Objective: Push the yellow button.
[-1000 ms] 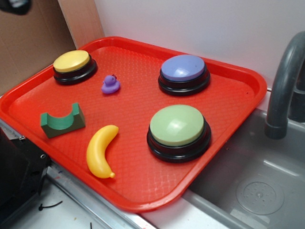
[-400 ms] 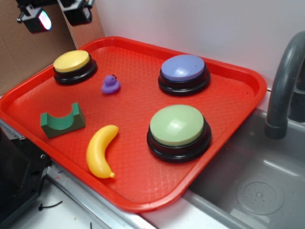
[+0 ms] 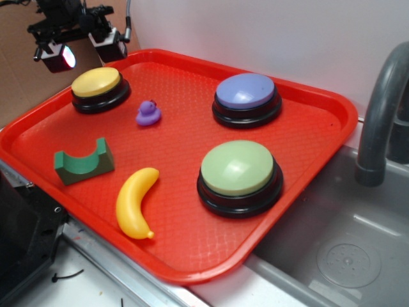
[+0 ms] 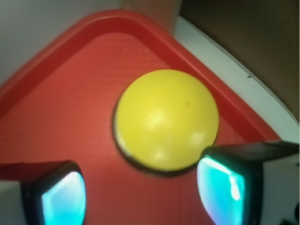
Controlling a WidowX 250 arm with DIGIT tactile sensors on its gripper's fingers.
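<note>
End effector (image 3: 82, 51) hangs at far left, above and just behind the yellow button (image 3: 96, 82), not touching it. Fingers spread apart, nothing between them. Wrist view shows both pads (image 4: 63, 199) low in frame with the button dome (image 4: 166, 119) centred just ahead, so the gripper still has to move over it before the drop. My read: approach phase, press not yet made.

Yellow button sits in the far-left corner of the red tray (image 3: 192, 256), close to the rim, which leaves little room on that side. Near-left: green arch block (image 3: 84, 162), well clear of the button. Purple duck (image 3: 148, 113) is just right of the button, apart from it; a wide descent could clip it. Yellow banana (image 3: 136, 202) lies near the front edge, same colour, wrong target. Right of centre: purple button (image 3: 246, 92) far, pale green button (image 3: 238, 169) near. Grey faucet (image 3: 380, 115) and sink (image 3: 339, 249) at far right, out of the way.

Spread fingers could straddle the dome; closing them first would probably press more surely.
</note>
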